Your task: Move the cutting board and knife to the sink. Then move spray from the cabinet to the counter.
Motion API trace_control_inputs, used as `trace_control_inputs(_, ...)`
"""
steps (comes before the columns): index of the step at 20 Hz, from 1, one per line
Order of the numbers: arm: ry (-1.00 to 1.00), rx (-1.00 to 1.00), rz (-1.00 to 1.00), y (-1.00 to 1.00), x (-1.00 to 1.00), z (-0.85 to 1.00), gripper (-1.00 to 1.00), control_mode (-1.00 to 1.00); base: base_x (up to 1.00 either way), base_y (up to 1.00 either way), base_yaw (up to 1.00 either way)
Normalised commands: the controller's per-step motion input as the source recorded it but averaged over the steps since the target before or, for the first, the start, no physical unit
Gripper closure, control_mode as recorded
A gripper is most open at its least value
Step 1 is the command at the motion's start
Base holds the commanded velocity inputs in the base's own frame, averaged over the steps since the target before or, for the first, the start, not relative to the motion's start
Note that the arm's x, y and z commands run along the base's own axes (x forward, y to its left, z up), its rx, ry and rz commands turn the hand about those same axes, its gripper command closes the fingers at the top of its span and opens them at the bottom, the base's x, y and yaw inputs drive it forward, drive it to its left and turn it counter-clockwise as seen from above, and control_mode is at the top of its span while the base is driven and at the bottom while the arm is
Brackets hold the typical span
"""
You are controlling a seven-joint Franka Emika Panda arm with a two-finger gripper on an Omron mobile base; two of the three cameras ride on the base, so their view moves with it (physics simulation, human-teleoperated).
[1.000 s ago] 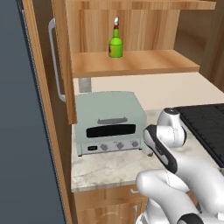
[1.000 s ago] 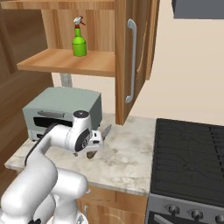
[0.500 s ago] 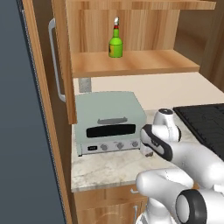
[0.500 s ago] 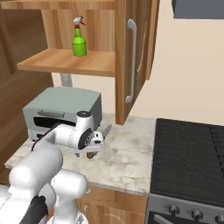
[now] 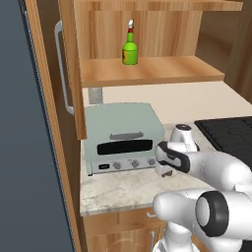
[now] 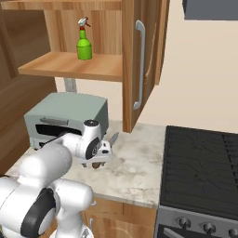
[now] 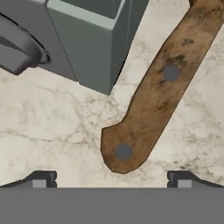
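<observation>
The knife lies on the marbled counter (image 7: 52, 122) just right of the toaster oven; its brown wooden handle (image 7: 157, 92) has two rivets and its grey blade (image 6: 113, 138) points toward the wall. My gripper (image 7: 111, 181) hovers low over the handle's butt end, open, with its fingertips (image 7: 41, 179) wide apart and nothing between them. The gripper (image 6: 95, 160) sits beside the oven's front corner. The green spray (image 5: 129, 47) stands upright on the open cabinet's shelf (image 5: 147, 74). The cutting board and the sink are out of view.
A pale green toaster oven (image 5: 123, 138) stands on the counter (image 6: 135, 172) under the shelf, close to the gripper's left. The cabinet door (image 6: 135, 56) with its silver bar handle hangs open above. A black stovetop (image 6: 200, 158) lies to the right.
The arm has swung toward the toaster oven and the hand has come down closer to the knife handle. The jaws have stayed open. The spray has not moved.
</observation>
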Motion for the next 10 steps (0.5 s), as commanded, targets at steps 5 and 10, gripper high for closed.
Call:
trace_control_inputs(5, 0.0, -0.01, 0.0, 0.0, 0.15, -0.16, -1.0, -1.0, 0.0, 0.0, 0.0)
trace_control_inputs(10, 0.0, -0.02, 0.0, 0.0, 0.16, -0.1, -1.0, -1.0, 0.0, 0.0, 0.0)
